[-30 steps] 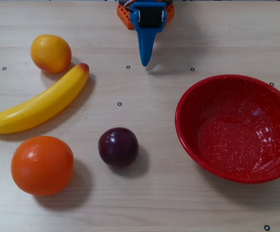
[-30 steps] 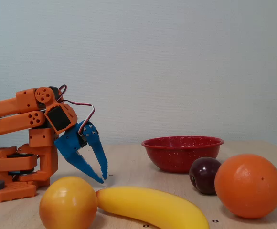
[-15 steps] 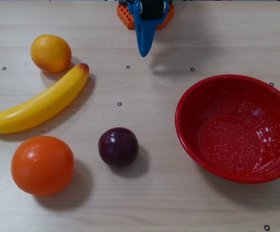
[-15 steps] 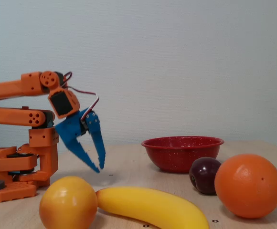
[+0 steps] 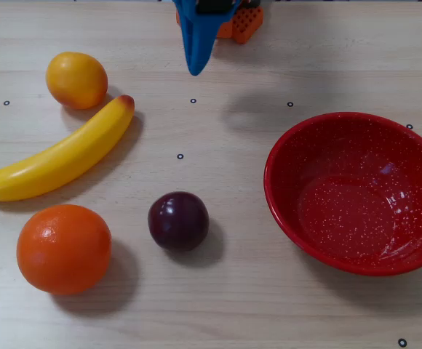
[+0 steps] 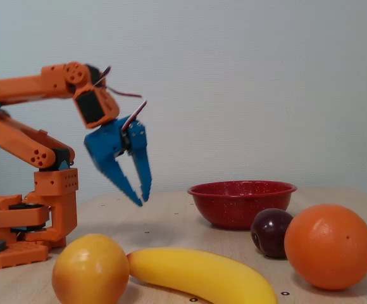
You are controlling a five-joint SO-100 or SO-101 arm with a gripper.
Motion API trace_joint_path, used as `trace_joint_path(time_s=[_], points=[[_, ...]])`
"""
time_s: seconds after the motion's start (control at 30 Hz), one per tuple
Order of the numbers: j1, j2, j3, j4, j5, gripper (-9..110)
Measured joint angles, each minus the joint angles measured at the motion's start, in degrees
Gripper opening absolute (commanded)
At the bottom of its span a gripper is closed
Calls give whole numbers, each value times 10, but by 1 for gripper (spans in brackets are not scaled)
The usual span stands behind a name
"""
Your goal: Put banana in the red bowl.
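Note:
The yellow banana [image 5: 62,158] lies diagonally at the left of the overhead view, its reddish tip up and to the right; in the fixed view the banana [image 6: 202,274] lies at the front. The speckled red bowl [image 5: 360,191] stands empty at the right, and the same red bowl [image 6: 242,202] shows behind the fruit in the fixed view. My blue gripper [image 6: 142,200] hangs in the air above the table, open a little and holding nothing. In the overhead view the gripper [image 5: 195,69] sits at the top edge, up and to the right of the banana.
A yellow-orange fruit [image 5: 76,80] sits just above the banana's tip, an orange [image 5: 64,248] below the banana, and a dark plum [image 5: 178,220] in the middle. The orange arm base [image 6: 25,221] stands at the fixed view's left.
The arm has lifted and stretched out, raising the gripper higher above the table. In the overhead view its tip has drifted up and to the left. The fruit and bowl have stayed put.

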Motion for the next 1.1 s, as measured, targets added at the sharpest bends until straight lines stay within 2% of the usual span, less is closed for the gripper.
trace_joint_path(time_s=[0.27, 0.4, 0.6, 0.77, 1.1], points=[[43, -121, -111, 3, -28, 0], [78, -216, -210, 8, -50, 4], [128, -359, -384, 103, -125, 6], [174, -463, -512, 125, -164, 12], [267, -626, -651, 159, -345, 27]])
